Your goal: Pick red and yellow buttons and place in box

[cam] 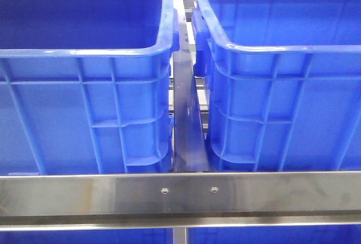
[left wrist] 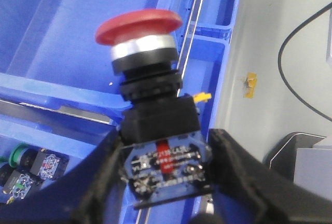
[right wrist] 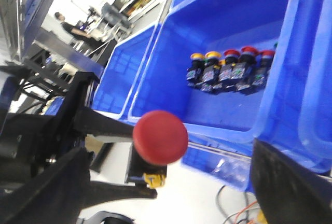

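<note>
Progress: five buttons [right wrist: 228, 72], yellow-capped and red-capped, already stand in a row inside the blue box [right wrist: 244, 22]. In my judgement, delivery of the current piece remains. My left hand [left wrist: 166, 182] is clamped on the black base of a red button [left wrist: 139, 26], cap pointing away from the fingers, held above a blue crate [left wrist: 78, 37]. The right wrist view shows the same button in open air, outside the box. For my right hand [right wrist: 171, 193], I cannot tell the finger state.
</note>
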